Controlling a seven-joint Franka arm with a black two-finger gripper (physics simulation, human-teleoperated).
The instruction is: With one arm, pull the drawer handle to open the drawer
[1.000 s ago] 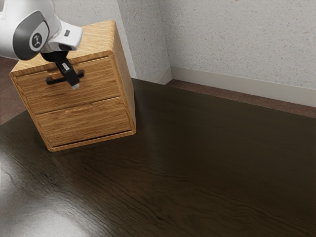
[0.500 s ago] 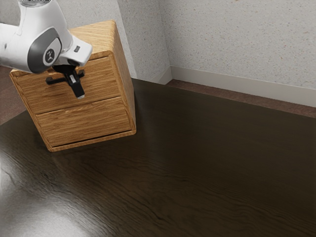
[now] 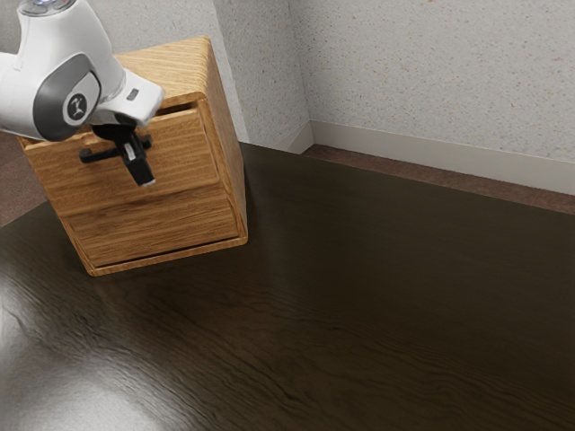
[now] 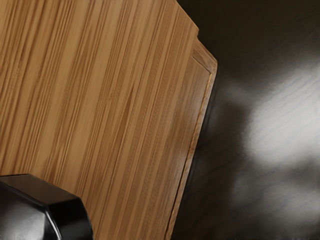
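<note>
Fingers [image 3: 141,168] black, pinching the black drawer handle [image 3: 101,153] from two sides, in the upper left of the exterior frame. Just above them, the white arm [image 3: 63,85]. Top drawer [image 3: 180,148] of the wooden cabinet [image 3: 220,108] standing out a little, with a dark gap at its upper right corner; lower drawer [image 3: 153,224] shut. Cabinet on the dark glossy counter [image 3: 359,314], near the wall [image 3: 260,72]. In the wrist frame, wood grain at left, counter at right.

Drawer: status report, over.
Gripper at handle. Top drawer part open. No obstruction seen.
</note>
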